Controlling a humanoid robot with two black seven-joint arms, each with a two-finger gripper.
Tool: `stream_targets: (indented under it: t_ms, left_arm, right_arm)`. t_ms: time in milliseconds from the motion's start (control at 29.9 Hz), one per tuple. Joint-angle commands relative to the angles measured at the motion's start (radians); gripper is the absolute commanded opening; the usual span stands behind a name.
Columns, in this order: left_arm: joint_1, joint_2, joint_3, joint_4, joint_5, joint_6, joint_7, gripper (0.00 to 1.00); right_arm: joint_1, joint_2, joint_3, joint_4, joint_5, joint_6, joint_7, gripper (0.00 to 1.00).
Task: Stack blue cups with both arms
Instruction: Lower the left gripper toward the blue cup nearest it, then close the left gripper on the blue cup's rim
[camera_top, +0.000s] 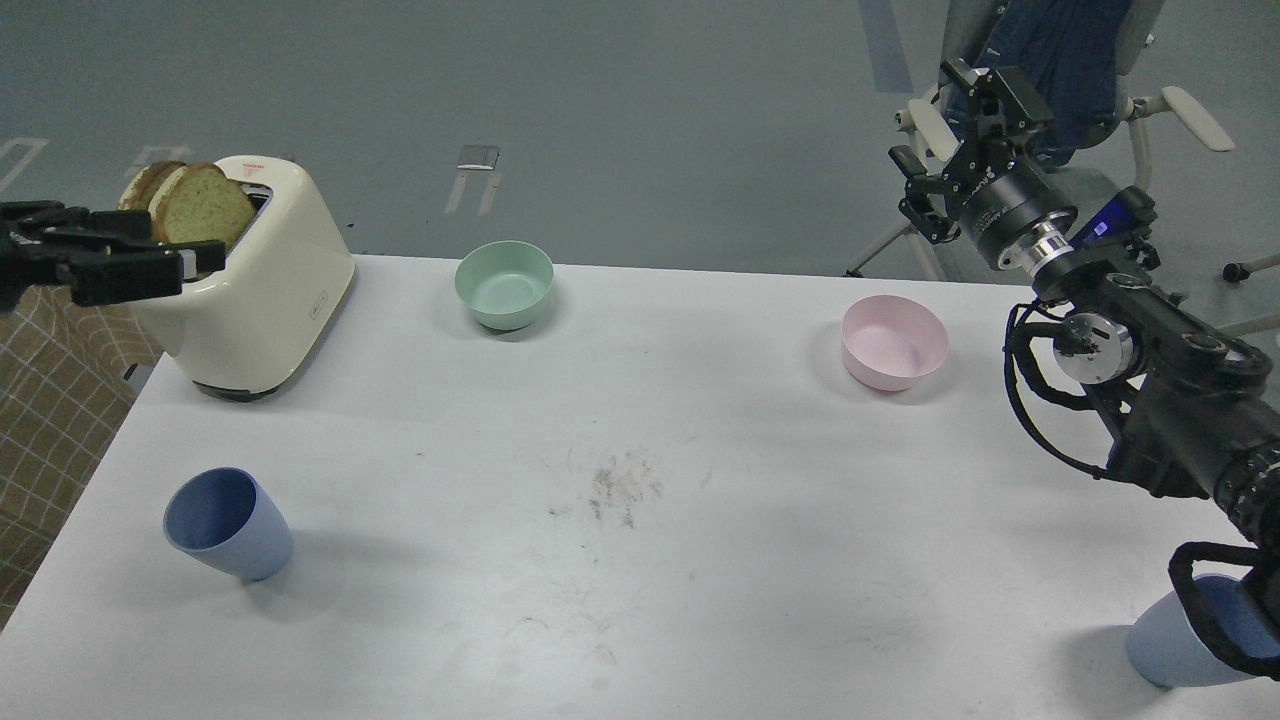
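Note:
One blue cup (228, 525) stands on the white table (640, 620) at the front left, leaning slightly with its mouth up and to the left. The second blue cup (1170, 648) stands at the front right corner, partly hidden behind my right arm's cable loop. My left gripper (150, 245) is at the far left edge beside the toaster, high above the table, open and empty. My right gripper (945, 135) is raised beyond the table's back right edge, open and empty, far from both cups.
A cream toaster (270, 290) with bread slices (195, 205) stands at the back left. A mint-green bowl (503, 285) sits at the back centre-left, a pink bowl (893, 342) at the back right. A chair (1060, 60) stands behind the right gripper.

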Motion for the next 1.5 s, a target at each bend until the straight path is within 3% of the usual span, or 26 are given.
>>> stream_targets:
  t_ms: [0, 200, 735, 1002, 1136, 1203, 1269, 1336, 1470]
  left_arm:
    - [0.0, 0.053, 0.147, -0.047, 0.046, 0.036, 0.0, 0.97]
    - [0.002, 0.037, 0.279, -0.076, 0.143, 0.109, 0.0, 0.97]
    - [0.007, -0.097, 0.385, -0.008, 0.132, 0.132, 0.0, 0.93]
    - [0.03, -0.125, 0.399, 0.046, 0.132, 0.149, 0.0, 0.77]
    - [0.043, -0.137, 0.399, 0.085, 0.134, 0.154, 0.0, 0.65]
    - [0.043, -0.143, 0.399, 0.095, 0.134, 0.162, 0.0, 0.47]
    - [0.045, -0.151, 0.401, 0.1, 0.134, 0.168, 0.0, 0.18]
    - [0.045, -0.151, 0.401, 0.101, 0.135, 0.168, 0.0, 0.0]
    - [0.043, -0.149, 0.399, 0.103, 0.147, 0.175, 0.0, 0.0]
  right_arm:
    - [-0.001, 0.006, -0.002, 0.0, -0.001, 0.0, 0.0, 1.0]
    - [0.002, 0.004, -0.003, 0.0, -0.001, 0.0, 0.0, 1.0]
    - [0.002, 0.006, -0.005, 0.0, -0.001, 0.0, 0.0, 1.0]
    - [-0.001, 0.006, -0.005, 0.002, -0.001, 0.0, 0.0, 1.0]
    - [-0.003, 0.004, -0.005, 0.003, -0.001, 0.0, 0.0, 1.0]
    - [-0.006, 0.002, -0.005, 0.003, -0.001, 0.0, 0.0, 1.0]
    - [-0.006, 0.002, -0.005, 0.003, -0.001, 0.0, 0.0, 1.0]
    - [-0.006, 0.004, -0.005, 0.003, -0.001, 0.0, 0.0, 1.0]
    - [-0.007, 0.002, -0.005, 0.003, -0.001, 0.0, 0.0, 1.0]
